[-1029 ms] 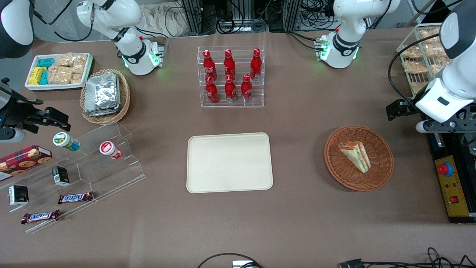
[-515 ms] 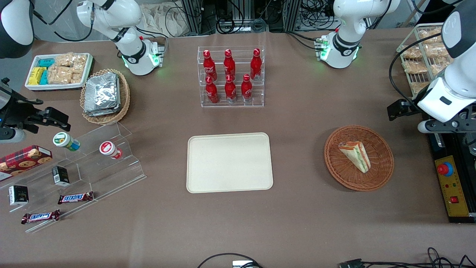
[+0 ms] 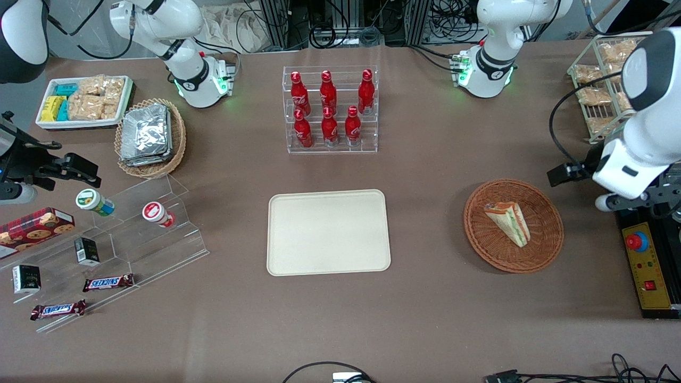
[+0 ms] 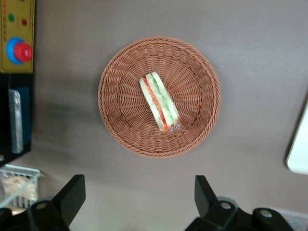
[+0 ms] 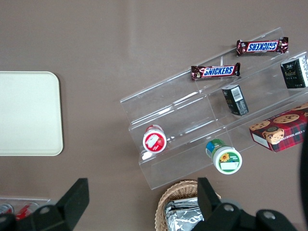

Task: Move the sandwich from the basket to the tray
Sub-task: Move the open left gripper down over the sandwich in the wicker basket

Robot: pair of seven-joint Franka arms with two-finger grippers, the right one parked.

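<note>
My tool [image 4: 137,202] hangs with its fingers [image 4: 72,195] spread wide and holding nothing, high above the worktop [image 3: 436,319] at the working arm's end, just outside the rim of the reddish-brown wicker basket [image 3: 548,244]. The wedge sandwich [image 3: 508,222] lies on its side near the middle of that basket, striped cut face up, its clear wrap showing at one tip. The cream tray [image 3: 328,232] sits bare at the worktop's centre, well apart from the basket and nearer the front camera than the rack of red bottles [image 3: 330,109].

The step in hand, as I read it, is the approach. To do it well I bring the tool in over the basket's centre before descending, so neither finger meets the wicker rim. I turn the wrist so the fingers close across the wedge's short width, not along its length. I aim at the thicker part of the wedge, where the bread gives a fuller hold; the wrap looks slippery and the bread soft, so I squeeze gently. I stop the descent short of the weave, then lift straight up, clear of the rim, before crossing to the tray.
</note>
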